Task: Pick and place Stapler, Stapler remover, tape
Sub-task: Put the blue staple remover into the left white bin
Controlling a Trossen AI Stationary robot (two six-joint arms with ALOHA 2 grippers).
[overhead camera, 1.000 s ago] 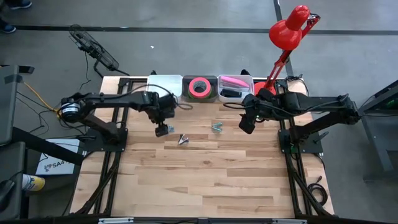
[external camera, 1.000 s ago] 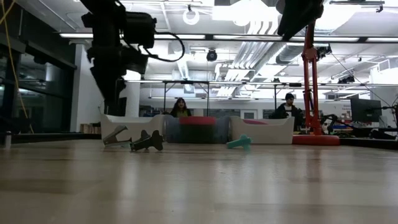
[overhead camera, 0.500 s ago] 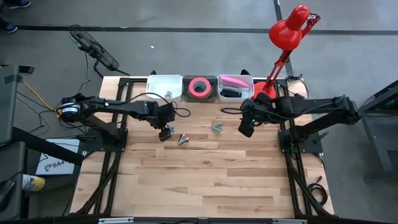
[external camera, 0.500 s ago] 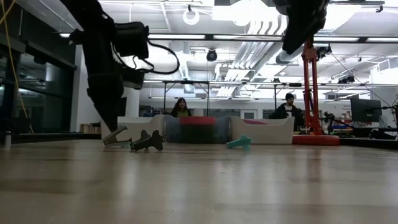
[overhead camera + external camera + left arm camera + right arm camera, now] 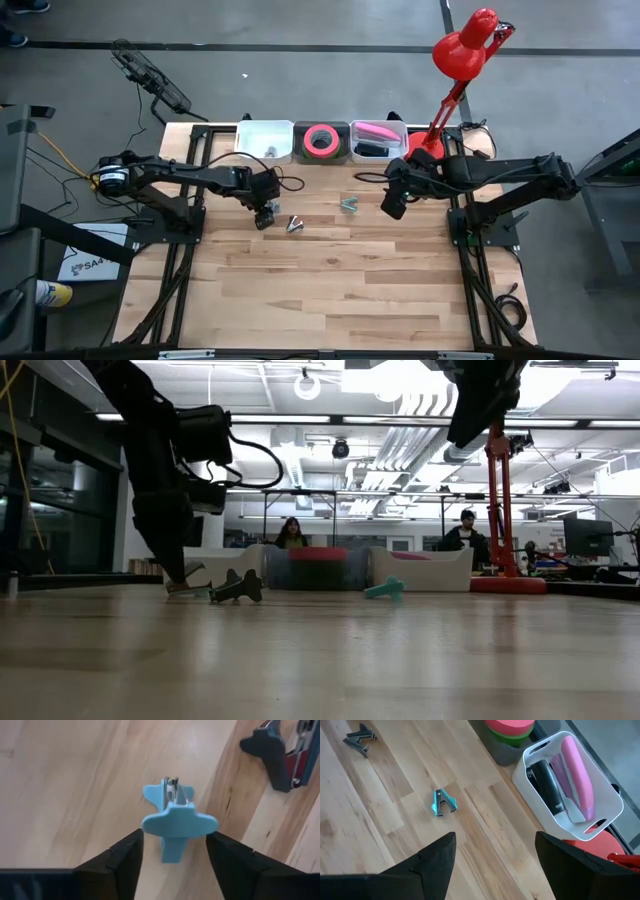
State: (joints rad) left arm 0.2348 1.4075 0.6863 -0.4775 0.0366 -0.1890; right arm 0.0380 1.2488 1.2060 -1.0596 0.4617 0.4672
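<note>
I've got the left gripper [image 5: 172,857] down at the table, and the light-blue staple remover [image 5: 176,824] sits right between its two dark fingers [image 5: 116,857], a gap on either side, so the jaws stand part-open around it and I can't say they've got a bite on anything yet. The remover's wide winged handle faces the wrist and its metal claws point away, so its long axis runs straight out from the palm, between the fingers, which I judge is the lie I want for a squeeze across the wings. Just beyond the light-blue one lies the dark staple remover [image 5: 280,755], close by but clear of the fingers. From above, the left gripper [image 5: 264,214] is on the blue remover's spot and the dark remover [image 5: 294,224] lies just beside it toward the table's middle. Past that, on the far side from the blue remover, a teal staple remover [image 5: 348,205] lies loose, and the right gripper [image 5: 392,205] hovers near it, jaws wide and holding nothing. Farthest back from the blue remover stand the bins: an almost empty white bin [image 5: 265,140], the dark bin with the pink tape roll [image 5: 321,140], and the white bin with the pink stapler [image 5: 577,775] and black stapler [image 5: 547,785].
</note>
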